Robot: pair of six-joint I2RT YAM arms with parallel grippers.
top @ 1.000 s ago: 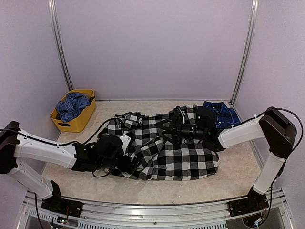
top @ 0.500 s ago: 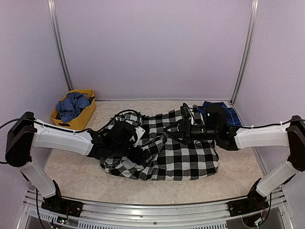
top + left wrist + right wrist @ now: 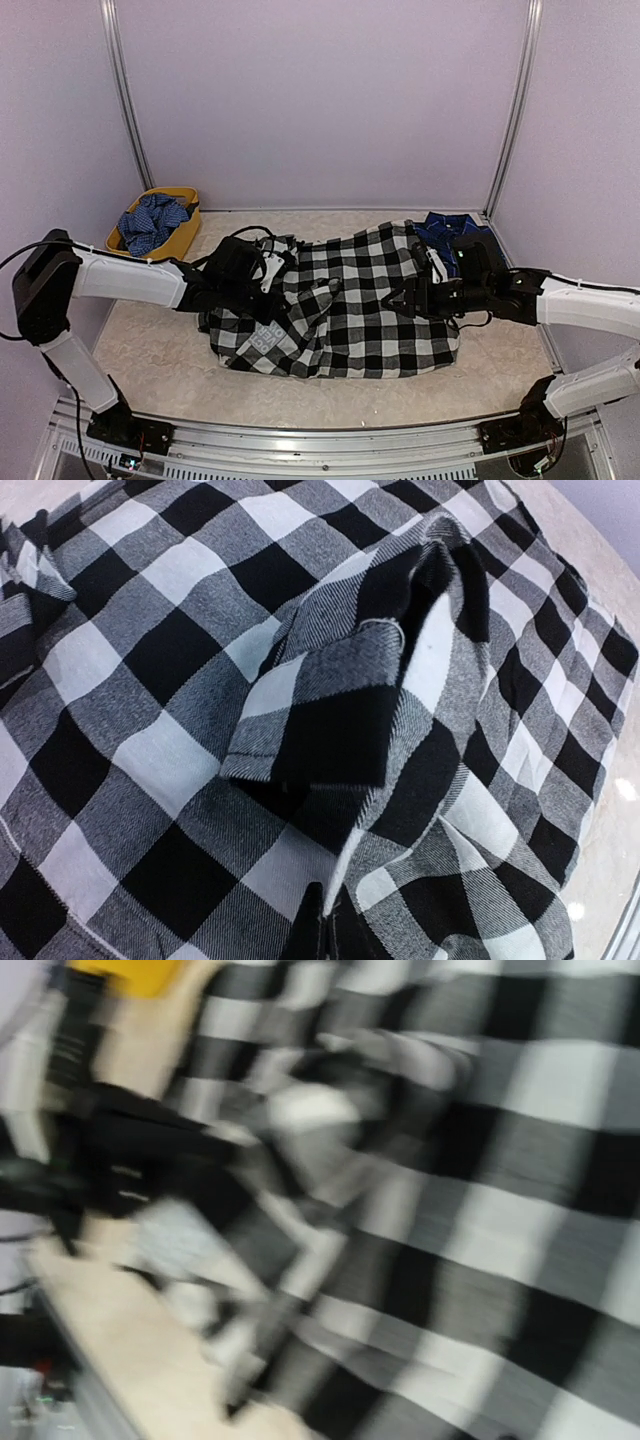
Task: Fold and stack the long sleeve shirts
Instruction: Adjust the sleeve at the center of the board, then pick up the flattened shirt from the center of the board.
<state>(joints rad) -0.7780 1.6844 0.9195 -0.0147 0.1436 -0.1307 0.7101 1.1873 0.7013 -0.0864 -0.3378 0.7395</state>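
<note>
The black-and-white check shirt (image 3: 370, 330) lies spread across the middle of the tabletop (image 3: 160, 370), its near hem rumpled; the right end effector (image 3: 402, 298) sits low over the shirt's right part, and it is released, though its own view is blurred; at the shirt's far left the left end effector (image 3: 325, 925) is clenched on a raised fold of check cloth; farther right the navy plaid shirt (image 3: 455, 232) touches the check one's far corner; far left stands a yellow basket (image 3: 185, 245) holding blue cloth (image 3: 150, 222).
</note>
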